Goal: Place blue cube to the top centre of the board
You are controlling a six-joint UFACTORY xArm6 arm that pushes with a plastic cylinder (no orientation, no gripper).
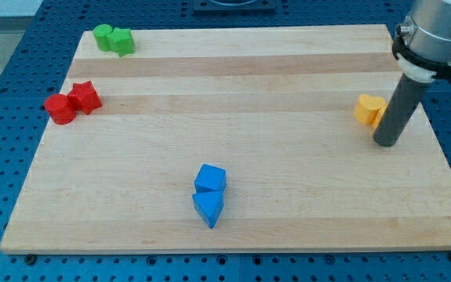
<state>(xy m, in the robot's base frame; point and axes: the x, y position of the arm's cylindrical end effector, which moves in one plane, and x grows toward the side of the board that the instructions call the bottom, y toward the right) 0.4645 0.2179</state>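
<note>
Tip: my tip (387, 144) sits near the surface (288, 204) right edge, beside the yellow block (369, 110).
Pincer: none fitted.
Risk: the blue cube (211, 178) touches the blue triangular block (208, 209); a skewed push drags both.

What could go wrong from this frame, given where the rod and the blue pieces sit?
My tip rests against the yellow block at the view's right, so leaving may drag it. The blue cube touches the blue triangular block, which may shift during approach. A long, off-centre push may veer sideways.
</note>
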